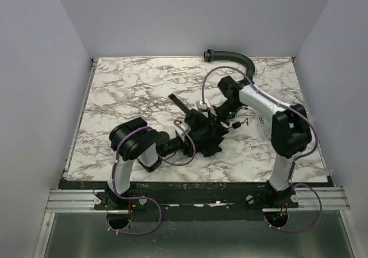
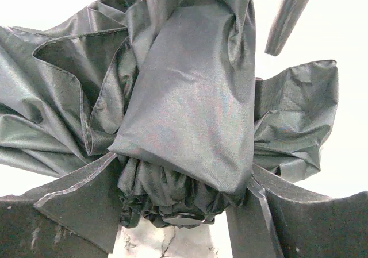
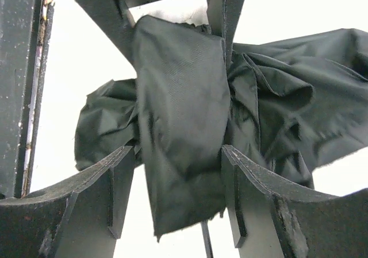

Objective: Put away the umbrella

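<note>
Left jaws clamp the bunched umbrella (image 2: 190, 97); right jaws flank it, grip unclear.

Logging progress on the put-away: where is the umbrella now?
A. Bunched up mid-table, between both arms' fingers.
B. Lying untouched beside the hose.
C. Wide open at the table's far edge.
A: the umbrella is a crumpled black bundle, its fabric between the left fingers and between the right fingers.

From above, the umbrella (image 1: 207, 136) is one dark clump, folds too small to sort. Left wrist view: its fabric runs off the top and left edges. Right fingers (image 3: 253, 212) flank it, touching or just beside, can't tell.
</note>
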